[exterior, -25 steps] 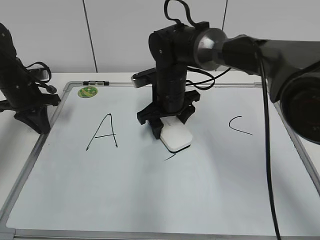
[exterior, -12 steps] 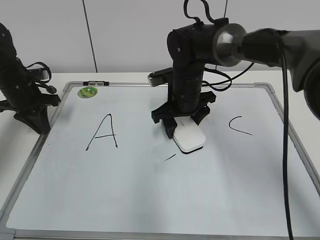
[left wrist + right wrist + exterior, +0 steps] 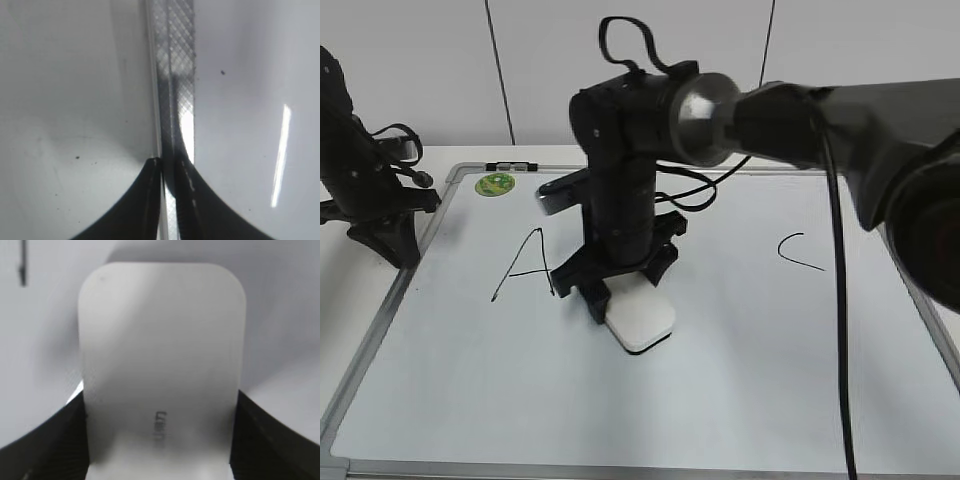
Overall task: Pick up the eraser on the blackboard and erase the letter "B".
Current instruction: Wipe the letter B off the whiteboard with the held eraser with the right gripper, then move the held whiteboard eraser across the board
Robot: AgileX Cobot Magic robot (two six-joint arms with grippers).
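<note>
My right gripper (image 3: 625,288) is shut on the white eraser (image 3: 640,320) and presses it flat on the blackboard (image 3: 740,380), just right of the black "A" (image 3: 525,265). In the right wrist view the eraser (image 3: 160,350) fills the space between the black fingers (image 3: 50,445), grey lettering facing up. No letter "B" shows; the board around the eraser is blank. The black "C" (image 3: 798,252) stands to the right. My left gripper (image 3: 392,238) rests at the board's left edge, its jaws shut and empty over the grey frame (image 3: 175,60).
A round green sticker (image 3: 495,183) sits at the board's top left corner, with a small dark clip (image 3: 512,165) on the top frame beside it. A short black marker stroke (image 3: 21,265) shows at the top left of the right wrist view.
My right gripper has slid the eraser back left and toward the front of the board. The short black stroke that was left below the eraser no longer shows. The left arm has not moved.
</note>
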